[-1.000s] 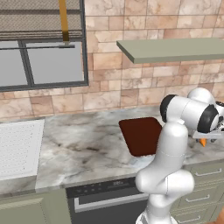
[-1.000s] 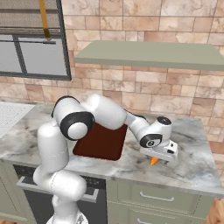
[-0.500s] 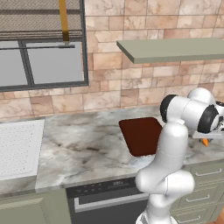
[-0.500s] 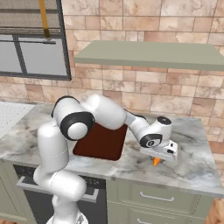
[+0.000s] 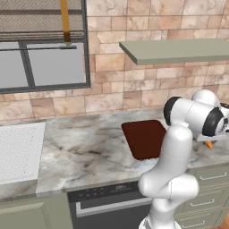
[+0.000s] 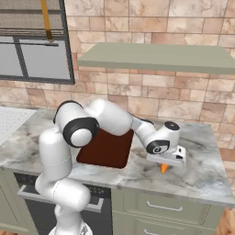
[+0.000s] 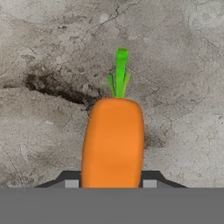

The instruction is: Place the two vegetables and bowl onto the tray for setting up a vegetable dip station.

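Observation:
An orange carrot (image 7: 113,140) with a green stem end lies on the marble counter, to the right of the tray. My gripper (image 7: 111,183) is shut on it, one dark fingertip pressed against each side. In the right base view the gripper (image 6: 165,161) points down at the counter, and the carrot's tip (image 6: 164,168) pokes out beneath it. From the left base view the carrot (image 5: 209,144) peeks out behind the arm's wrist. The dark reddish-brown tray (image 5: 143,138) (image 6: 105,149) lies flat with nothing on it, left of the gripper. The bowl is out of view.
A white ribbed panel (image 5: 18,152) is set in the counter far left. A grey-green shelf (image 6: 156,57) hangs on the brick wall above the work area. The counter's front edge (image 6: 174,188) runs just in front of the gripper, with drawers below.
The jaws went from wide open to shut on the carrot. The arm barely moved, and the carrot shifted a little.

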